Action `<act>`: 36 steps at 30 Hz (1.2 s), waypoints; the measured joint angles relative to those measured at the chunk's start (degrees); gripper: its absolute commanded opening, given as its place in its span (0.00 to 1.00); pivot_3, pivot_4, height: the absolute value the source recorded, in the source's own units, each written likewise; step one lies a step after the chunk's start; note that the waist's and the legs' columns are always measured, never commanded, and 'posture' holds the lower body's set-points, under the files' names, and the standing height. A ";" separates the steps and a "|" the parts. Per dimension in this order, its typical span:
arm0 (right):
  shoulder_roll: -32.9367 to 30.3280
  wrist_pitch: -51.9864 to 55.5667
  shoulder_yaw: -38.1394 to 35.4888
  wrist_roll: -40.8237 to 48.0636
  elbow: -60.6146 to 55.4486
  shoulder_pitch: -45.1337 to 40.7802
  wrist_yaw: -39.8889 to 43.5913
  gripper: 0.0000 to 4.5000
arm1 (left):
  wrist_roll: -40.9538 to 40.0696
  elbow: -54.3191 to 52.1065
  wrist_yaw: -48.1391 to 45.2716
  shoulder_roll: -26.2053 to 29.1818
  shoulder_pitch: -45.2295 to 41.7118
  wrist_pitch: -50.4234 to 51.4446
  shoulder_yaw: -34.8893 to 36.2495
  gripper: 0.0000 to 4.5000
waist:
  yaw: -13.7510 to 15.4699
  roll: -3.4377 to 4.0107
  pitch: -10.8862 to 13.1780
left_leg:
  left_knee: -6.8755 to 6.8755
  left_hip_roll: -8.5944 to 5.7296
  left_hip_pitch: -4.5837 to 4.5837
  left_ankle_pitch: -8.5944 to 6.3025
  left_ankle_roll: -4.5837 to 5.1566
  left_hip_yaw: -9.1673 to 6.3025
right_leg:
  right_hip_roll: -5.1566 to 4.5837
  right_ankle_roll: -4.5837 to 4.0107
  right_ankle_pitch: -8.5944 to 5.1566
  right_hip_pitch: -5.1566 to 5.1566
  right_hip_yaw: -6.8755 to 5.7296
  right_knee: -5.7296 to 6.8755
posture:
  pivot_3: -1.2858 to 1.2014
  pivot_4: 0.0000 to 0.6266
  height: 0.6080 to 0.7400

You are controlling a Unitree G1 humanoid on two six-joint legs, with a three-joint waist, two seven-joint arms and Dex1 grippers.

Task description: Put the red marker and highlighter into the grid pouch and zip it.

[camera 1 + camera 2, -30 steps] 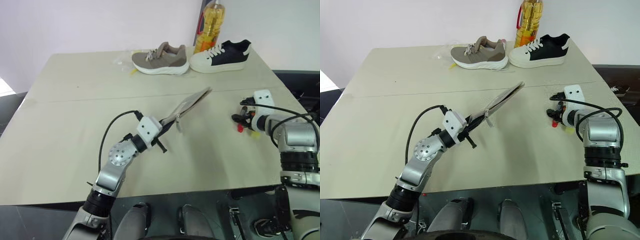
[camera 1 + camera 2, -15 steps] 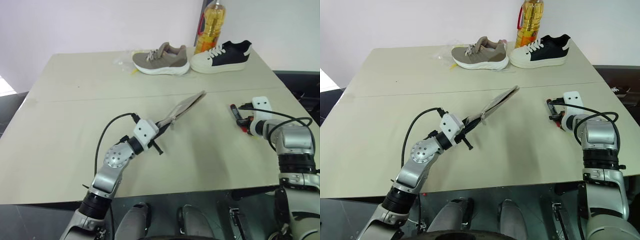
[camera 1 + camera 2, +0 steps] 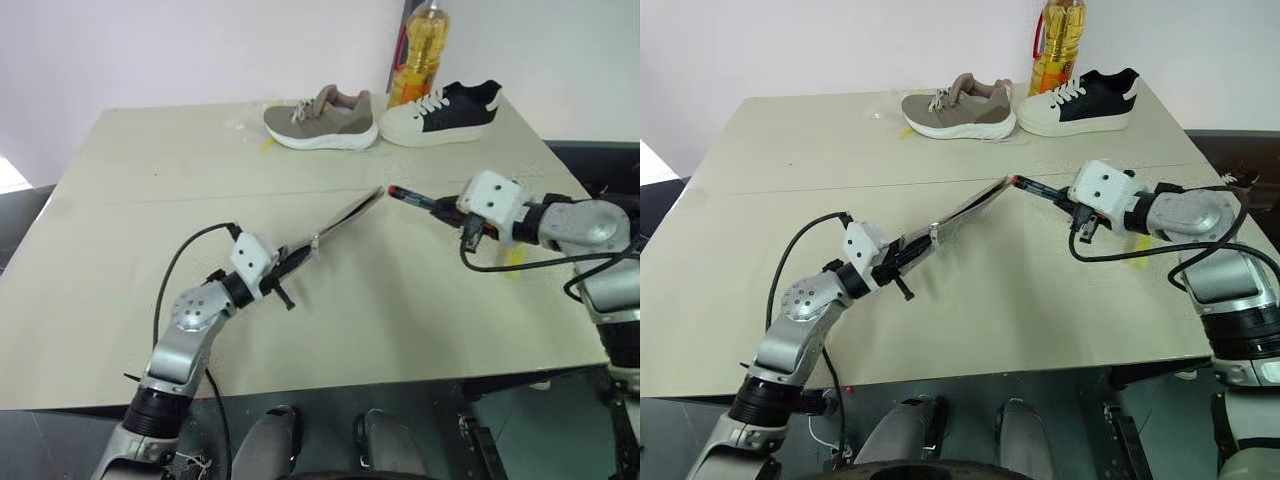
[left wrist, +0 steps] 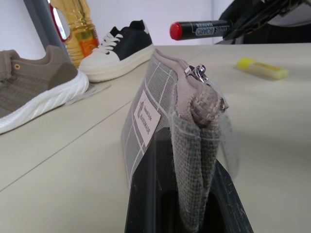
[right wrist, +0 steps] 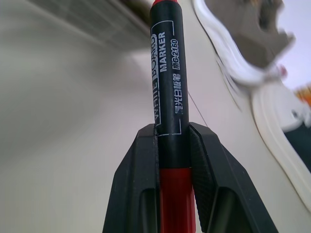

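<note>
At lower left of the head views, the left gripper (image 3: 283,268) is clamped fully on one end of the pouch (image 3: 345,218), holding it clear of the table (image 3: 120,200) so it slants up toward frame centre. The pouch is soft fabric; the left wrist view shows it folding limply over the finger (image 4: 148,194), zipper pull (image 4: 197,73) at the top edge. Judgement: it is light but floppy, so the mouth will not stay open unaided, and an end grip near the zipper suits it best.

At centre right, the right gripper (image 3: 443,208) is closed on the marker (image 3: 412,197), held by its barrel, red end just beside the pouch's raised tip. The marker is rigid, smooth and light; judged liable to slip or pivot if pinched off-centre.

At right, the highlighter (image 3: 512,257) lies loose on the table beneath the right arm, well apart from the pouch. Stubby and hard, best pinched across its width.
</note>
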 measured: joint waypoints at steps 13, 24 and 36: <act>1.19 -4.00 3.59 -4.29 -0.60 -0.09 2.17 0.07 | 0.00 -1.90 -1.22 -0.23 0.81 1.35 -0.26 0.00 | -0.08 -0.01 0.00 | -0.02 -0.02 -0.03 0.00 -0.01 0.00 | -0.02 -0.01 0.00 -0.05 0.01 -0.01 | 0.52 0.24 0.99; -2.42 -28.19 10.40 -14.87 -0.27 -0.57 5.98 0.07 | 0.05 -3.50 -8.99 4.73 -0.58 3.27 -3.11 0.00 | -0.14 -0.02 0.01 | -0.02 0.00 -0.01 0.00 -0.01 0.01 | 0.00 -0.01 0.00 -0.05 0.00 0.00 | 0.52 0.24 0.99; 1.24 -33.85 12.39 -15.63 -0.40 -2.73 7.31 0.63 | 0.13 -3.52 -13.34 5.11 -3.60 3.89 -4.83 0.00 | -0.09 -0.02 0.01 | -0.01 -0.01 -0.01 0.00 -0.02 -0.01 | -0.01 -0.01 0.00 -0.04 0.02 0.00 | 0.52 0.24 0.99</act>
